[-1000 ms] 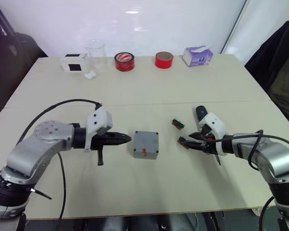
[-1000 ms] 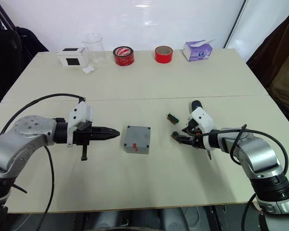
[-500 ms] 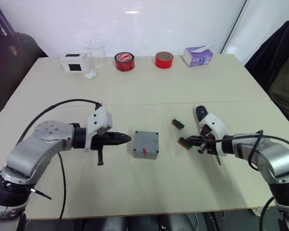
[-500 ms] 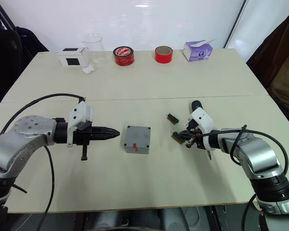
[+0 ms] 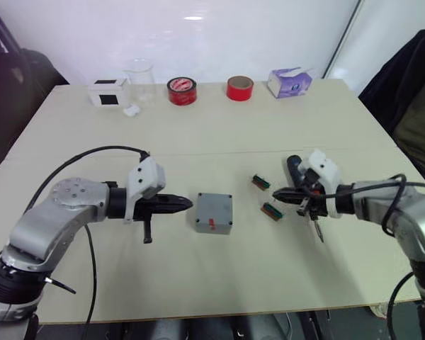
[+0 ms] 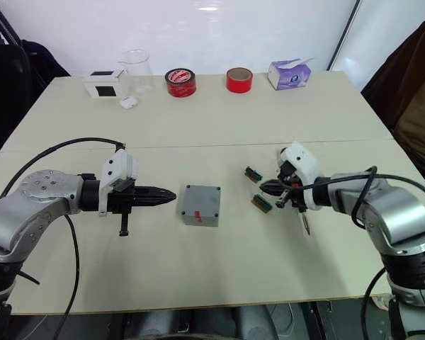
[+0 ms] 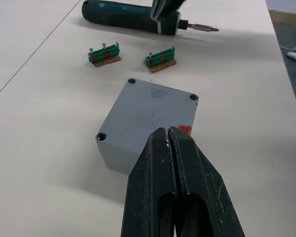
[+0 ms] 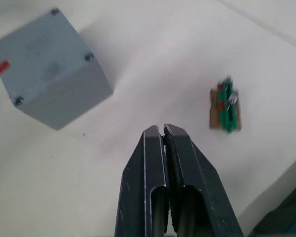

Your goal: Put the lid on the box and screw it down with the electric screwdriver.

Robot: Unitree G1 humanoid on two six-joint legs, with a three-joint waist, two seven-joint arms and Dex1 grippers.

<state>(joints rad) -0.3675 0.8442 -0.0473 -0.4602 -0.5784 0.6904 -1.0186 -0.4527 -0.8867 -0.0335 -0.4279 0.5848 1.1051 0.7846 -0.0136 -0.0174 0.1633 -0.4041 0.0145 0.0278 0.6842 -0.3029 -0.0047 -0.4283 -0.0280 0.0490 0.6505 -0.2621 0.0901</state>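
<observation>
Grey cast box (image 5: pixel 214 212) sits square between both closed, empty fingers

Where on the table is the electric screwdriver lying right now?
In the left wrist view the electric screwdriver lies flat on the table, beyond the two green parts and the grey box; the right gripper is beside it.

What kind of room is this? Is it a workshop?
Probably a small workshop or lab bench. On a plain table lie an electric screwdriver and a grey box with screws at its corners, with red tape rolls and a clear beaker along the far edge.
</observation>
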